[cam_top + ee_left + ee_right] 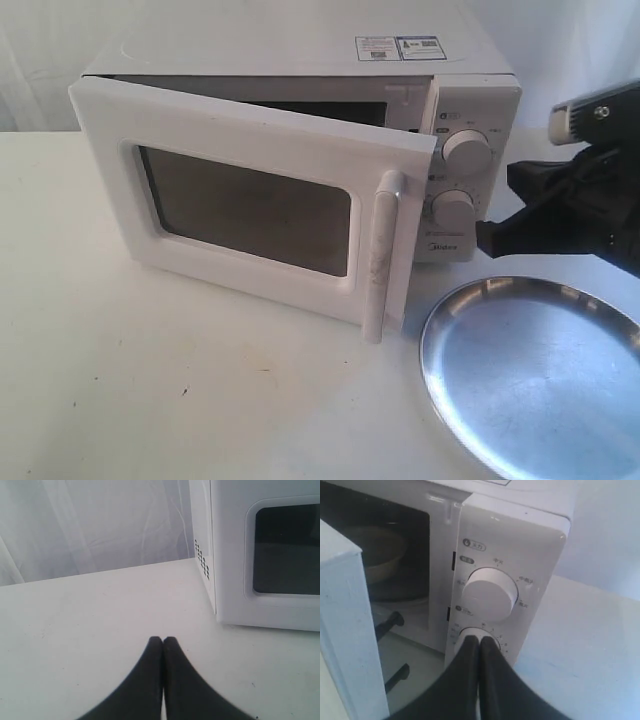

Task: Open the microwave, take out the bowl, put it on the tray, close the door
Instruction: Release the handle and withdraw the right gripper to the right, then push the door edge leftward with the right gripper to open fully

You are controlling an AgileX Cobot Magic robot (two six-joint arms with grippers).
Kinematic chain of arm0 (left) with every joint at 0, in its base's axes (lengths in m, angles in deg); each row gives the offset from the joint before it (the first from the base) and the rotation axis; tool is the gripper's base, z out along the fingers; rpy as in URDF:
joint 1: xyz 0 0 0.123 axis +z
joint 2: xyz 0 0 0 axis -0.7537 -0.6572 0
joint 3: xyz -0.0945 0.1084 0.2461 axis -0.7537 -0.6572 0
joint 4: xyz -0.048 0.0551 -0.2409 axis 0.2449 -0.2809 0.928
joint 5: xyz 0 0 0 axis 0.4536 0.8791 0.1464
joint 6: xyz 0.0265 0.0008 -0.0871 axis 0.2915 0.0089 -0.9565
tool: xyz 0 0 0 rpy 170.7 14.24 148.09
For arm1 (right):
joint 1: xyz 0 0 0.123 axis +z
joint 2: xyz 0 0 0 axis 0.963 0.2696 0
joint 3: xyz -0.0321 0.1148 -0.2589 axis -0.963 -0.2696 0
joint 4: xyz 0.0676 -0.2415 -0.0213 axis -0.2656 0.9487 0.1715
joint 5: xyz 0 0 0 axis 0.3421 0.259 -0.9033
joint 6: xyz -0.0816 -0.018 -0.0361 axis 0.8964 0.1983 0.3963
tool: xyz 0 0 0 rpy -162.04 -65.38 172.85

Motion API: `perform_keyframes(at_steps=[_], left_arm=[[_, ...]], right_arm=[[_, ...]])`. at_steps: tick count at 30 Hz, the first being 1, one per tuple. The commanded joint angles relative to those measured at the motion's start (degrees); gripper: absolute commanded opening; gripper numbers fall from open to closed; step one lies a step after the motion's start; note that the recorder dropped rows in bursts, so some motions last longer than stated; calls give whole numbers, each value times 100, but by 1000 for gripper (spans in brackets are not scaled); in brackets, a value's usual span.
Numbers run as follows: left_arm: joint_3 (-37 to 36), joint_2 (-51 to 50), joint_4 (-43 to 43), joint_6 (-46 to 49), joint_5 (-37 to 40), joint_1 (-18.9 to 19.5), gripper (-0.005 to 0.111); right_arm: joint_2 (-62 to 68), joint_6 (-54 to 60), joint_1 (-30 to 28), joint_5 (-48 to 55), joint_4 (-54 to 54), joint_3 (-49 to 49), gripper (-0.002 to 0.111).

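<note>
The white microwave (300, 60) stands at the back of the table with its door (250, 215) swung partly open, bar handle (385, 255) toward the tray. The cream bowl (375, 555) sits inside the dim cavity. Flat on the table at the front right lies the silver tray (535, 375). My right gripper (480, 641) is shut and empty, its tips close in front of the lower knob (455, 212); in the exterior view it reaches in from the right (490, 235). Shut and empty too, my left gripper (163, 640) hovers over bare table beside the microwave's left side (202, 555).
A white curtain (100, 525) hangs behind the table. The upper knob (490, 592) is above my right fingertips. Two dark latch hooks (390, 622) stick out of the door's inner edge. Bare white tabletop (150, 380) spreads in front of the door.
</note>
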Motion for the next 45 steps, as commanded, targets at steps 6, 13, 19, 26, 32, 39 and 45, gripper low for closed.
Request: perform_keyframes(at_steps=[6, 13, 19, 26, 32, 39, 45], left_arm=[[16, 12, 44, 0, -22, -28, 0], [16, 12, 44, 0, -22, -28, 0], [16, 12, 44, 0, -22, -28, 0], [16, 12, 44, 0, -22, -28, 0], [16, 12, 44, 0, -22, -28, 0], [16, 12, 44, 0, -22, -28, 0], [16, 12, 44, 0, -22, -28, 0]], right_arm=[[1157, 177, -104, -1235, -24, -23, 0], [1916, -32, -84, -2150, 616, -23, 0], [2071, -801, 12, -2865, 2107, 18, 0], [2071, -1022, 12, -2844, 2460, 76, 0], [2071, -1899, 12, -2973, 3707, 76, 0], [1888, -3055, 12, -3663, 5931, 76, 0], [1601, -3843, 12, -4308, 7699, 76, 0]])
